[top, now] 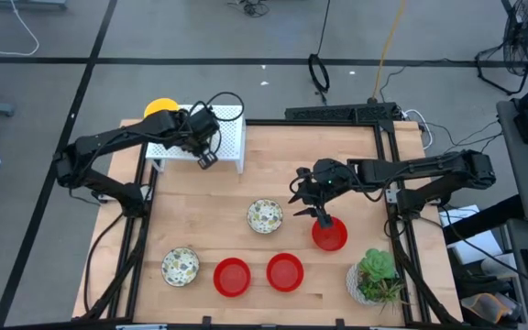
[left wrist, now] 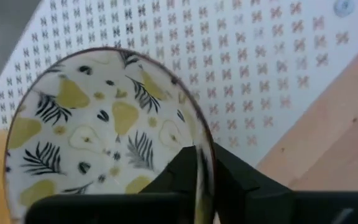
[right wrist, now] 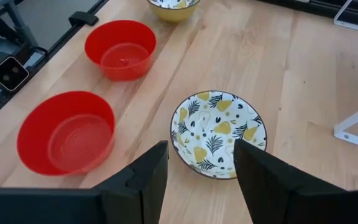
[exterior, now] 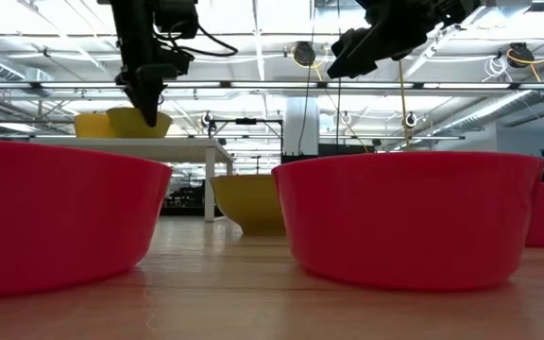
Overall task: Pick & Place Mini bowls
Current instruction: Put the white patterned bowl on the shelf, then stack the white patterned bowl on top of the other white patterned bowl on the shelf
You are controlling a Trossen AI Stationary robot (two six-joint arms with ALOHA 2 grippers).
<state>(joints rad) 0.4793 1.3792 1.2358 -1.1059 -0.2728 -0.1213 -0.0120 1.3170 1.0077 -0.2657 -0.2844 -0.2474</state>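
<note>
On the white perforated rack (top: 230,137), the left end effector (left wrist: 194,180) clamps a pear-patterned bowl's (left wrist: 98,124) rim; the right end effector (right wrist: 197,165) hovers spread apart.

Left pincer (top: 193,131) hides most of the patterned bowl (left wrist: 104,130) on the rack.

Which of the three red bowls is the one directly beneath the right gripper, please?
The red bowl nearest the potted plant, on the table's right side. The right gripper hangs over its rim, while the other two red bowls sit further left.
</note>
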